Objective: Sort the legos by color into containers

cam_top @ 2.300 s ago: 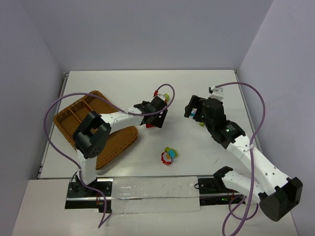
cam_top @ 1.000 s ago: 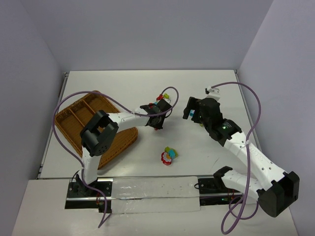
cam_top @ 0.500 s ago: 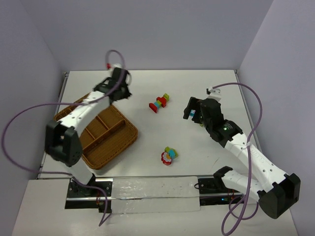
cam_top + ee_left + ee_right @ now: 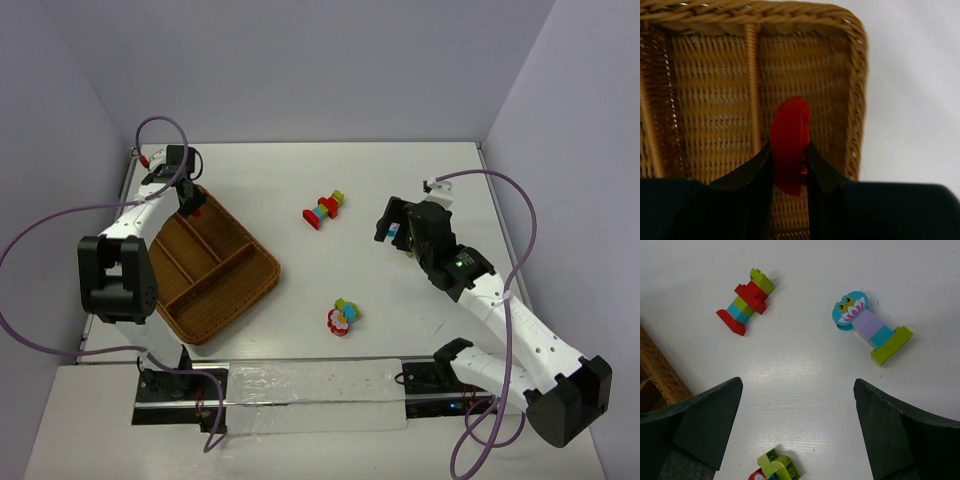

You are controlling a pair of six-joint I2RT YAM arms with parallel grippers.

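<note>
My left gripper [image 4: 790, 150] is shut on a red lego [image 4: 789, 142], held on edge above the end compartment of the brown wicker tray [image 4: 715, 105]. In the top view that gripper [image 4: 190, 203] hangs over the tray's far corner [image 4: 205, 195]. My right gripper [image 4: 797, 384] is open with nothing between its fingers, above bare table. Past it lie a red, green and teal stack [image 4: 746, 302] and a teal, purple and green stack [image 4: 870, 327]. In the top view the right gripper [image 4: 392, 225] partly hides the teal stack [image 4: 386, 232].
A third small stack of red, green and teal legos [image 4: 345, 317] lies near the table's front; its green top shows in the right wrist view [image 4: 777, 467]. The red-and-green stack [image 4: 323, 209] sits mid-table. The tray's near corner [image 4: 657, 372] shows at left. Purple cables loop over both arms.
My left arm has swung from the middle of the table out to the tray's far corner, carrying the red lego. The right arm has hardly moved.
</note>
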